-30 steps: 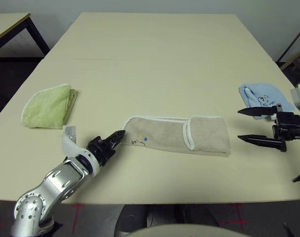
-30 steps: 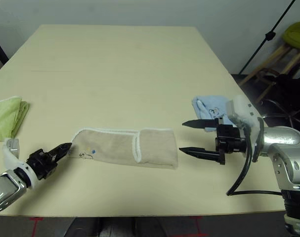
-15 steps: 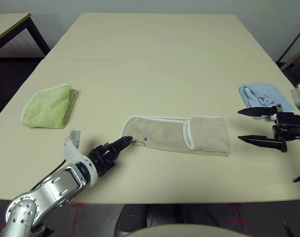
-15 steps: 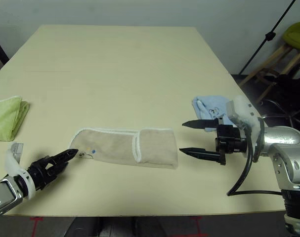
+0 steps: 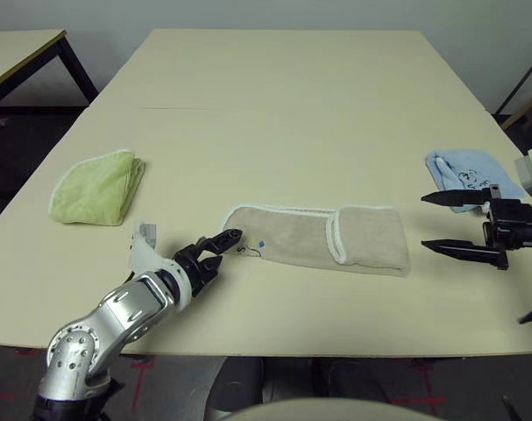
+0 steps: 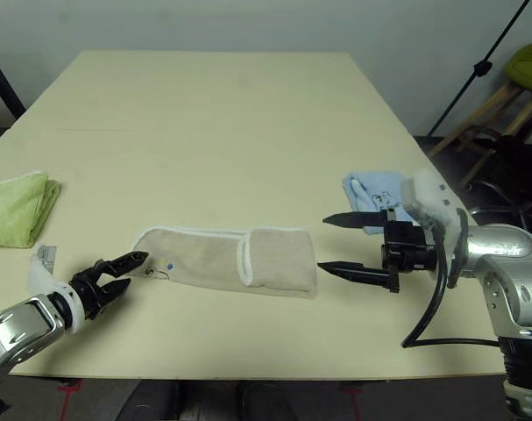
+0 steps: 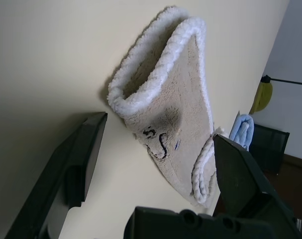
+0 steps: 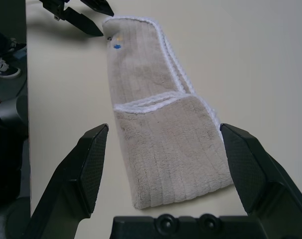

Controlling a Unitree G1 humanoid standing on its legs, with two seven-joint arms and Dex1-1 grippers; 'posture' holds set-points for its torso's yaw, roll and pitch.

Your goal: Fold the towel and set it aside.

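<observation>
The towel (image 5: 316,239) lies near the front edge of the table (image 5: 274,96), between the two arms, as a long narrow band running left to right. Its right end is already lapped over itself, the white corded edge marking where the flap stops. It looks like soft, thick terry: light, limp, and likely to sag and drag on the table if lifted by one point. The corded edging gives the firmest place to pinch. For another fold, the rounded left end, just beside the dark embroidered lettering, seems the natural hold, taken through all layers so the band does not open.

The left tool (image 5: 220,245) sits low over the table at that left end, its forearm coming up from the front left and angled down toward the cloth. Its two black fingers stand apart, tips just beside the towel's edge; in the left wrist view they frame the end without pinching it.

The right tool (image 5: 443,224) hangs off the towel's right end, pointing leftward along the band, held clear above the table. Its fingers are spread wide and hold nothing, with the small blue towel (image 5: 465,172) just behind it.
</observation>
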